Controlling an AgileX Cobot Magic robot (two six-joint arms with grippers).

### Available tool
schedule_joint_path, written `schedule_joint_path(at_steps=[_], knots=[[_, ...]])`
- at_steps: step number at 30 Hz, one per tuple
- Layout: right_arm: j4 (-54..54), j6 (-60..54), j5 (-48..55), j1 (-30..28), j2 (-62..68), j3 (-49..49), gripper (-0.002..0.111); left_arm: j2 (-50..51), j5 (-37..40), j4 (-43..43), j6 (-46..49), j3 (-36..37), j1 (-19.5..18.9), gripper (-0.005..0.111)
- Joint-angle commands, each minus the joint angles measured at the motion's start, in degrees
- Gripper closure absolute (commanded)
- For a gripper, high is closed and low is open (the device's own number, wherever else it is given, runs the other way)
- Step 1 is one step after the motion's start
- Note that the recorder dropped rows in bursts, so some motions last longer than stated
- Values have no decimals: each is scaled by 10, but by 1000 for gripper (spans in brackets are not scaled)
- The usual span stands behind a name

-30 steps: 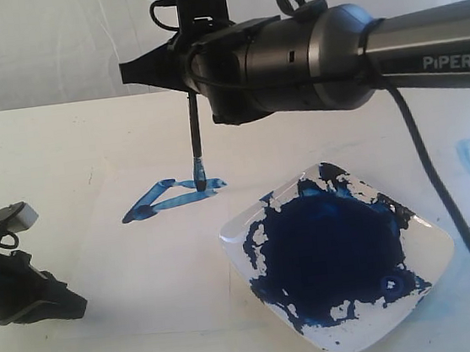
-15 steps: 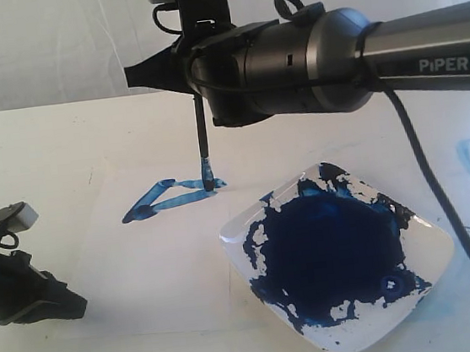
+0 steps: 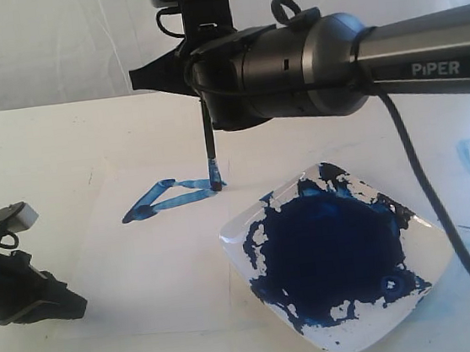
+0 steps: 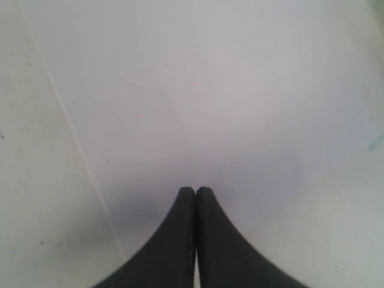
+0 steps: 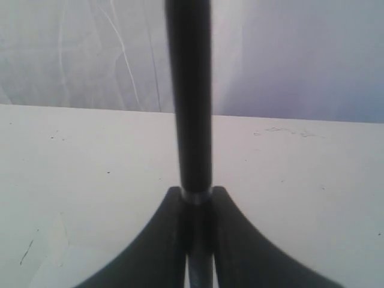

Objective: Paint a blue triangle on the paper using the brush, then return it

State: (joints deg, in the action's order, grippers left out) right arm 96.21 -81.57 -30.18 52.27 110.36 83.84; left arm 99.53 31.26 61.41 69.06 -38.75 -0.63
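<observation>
Brush (image 3: 209,145) was gripped by the right gripper (image 5: 197,195), whose black fingers were closed against the handle on both sides. In the right wrist view the dark handle (image 5: 189,90) was cut off by the frame edge, and its bristle end could not be seen. In the exterior view the brush was seen hanging nearly upright over the paper (image 3: 161,269). Its upper end was hidden behind the arm's body, so the clamping point could not be made out there. The blue-stained tip was placed at the right corner of the blue triangle (image 3: 174,201). The bristles were hard to separate from the wet strokes, so contact could not be confirmed.

The triangle was painted on the far part of the sheet, with its darker point turned to the left. A plate (image 3: 436,242) smeared with dark-blue paint was set near the paper's right side, close to the brush. The left gripper (image 4: 195,191) was kept low over the paper's near left area, jaws pressed together with nothing between them. It was partly cut off by the exterior view's left edge.
</observation>
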Motion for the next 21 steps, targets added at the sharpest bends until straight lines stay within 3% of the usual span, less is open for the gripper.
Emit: schedule_joint_path(at_steps=[1,10,21], knots=[[-3,-8,-9,0,5,-1,108,-1,14,7,1,-1,4,107],[-3,-9,-40,0,5,-1,108,-1,14,7,1,-1,4,107],[-3,-7,35,0,5,-1,108,-1,15,7,1,-1,4,107]])
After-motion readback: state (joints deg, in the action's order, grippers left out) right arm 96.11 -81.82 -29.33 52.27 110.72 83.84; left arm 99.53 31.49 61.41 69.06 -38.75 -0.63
